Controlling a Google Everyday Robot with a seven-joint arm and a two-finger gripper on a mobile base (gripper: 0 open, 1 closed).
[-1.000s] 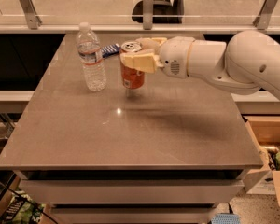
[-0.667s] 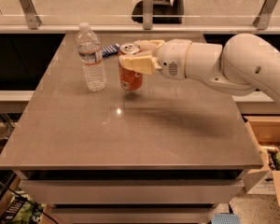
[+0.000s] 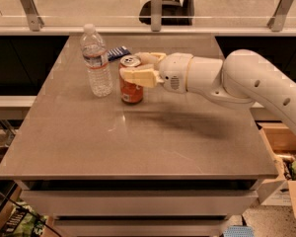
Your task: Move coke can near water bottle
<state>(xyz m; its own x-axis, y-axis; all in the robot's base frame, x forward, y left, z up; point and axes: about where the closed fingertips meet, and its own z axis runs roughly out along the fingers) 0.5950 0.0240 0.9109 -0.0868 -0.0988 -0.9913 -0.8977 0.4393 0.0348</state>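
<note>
The coke can (image 3: pixel 131 89), red-orange with a silver top, stands upright on the grey table (image 3: pixel 138 147) at the back middle. The gripper (image 3: pixel 131 66) reaches in from the right and is shut on the can's upper part, one cream finger in front and one behind. The water bottle (image 3: pixel 96 63), clear with a white cap and a label band, stands upright just left of the can with a small gap between them. The white arm (image 3: pixel 237 80) stretches over the table's right side.
A flat dark blue packet (image 3: pixel 118 52) lies behind the bottle and can. A glass railing with metal posts (image 3: pixel 157 6) runs along the back. Cardboard boxes (image 3: pixel 286 177) stand on the floor at the right. The table's front edge is near the camera.
The gripper has carried the can a little to the left and down, closer to the bottle, and the can's base now looks to rest on the table.
</note>
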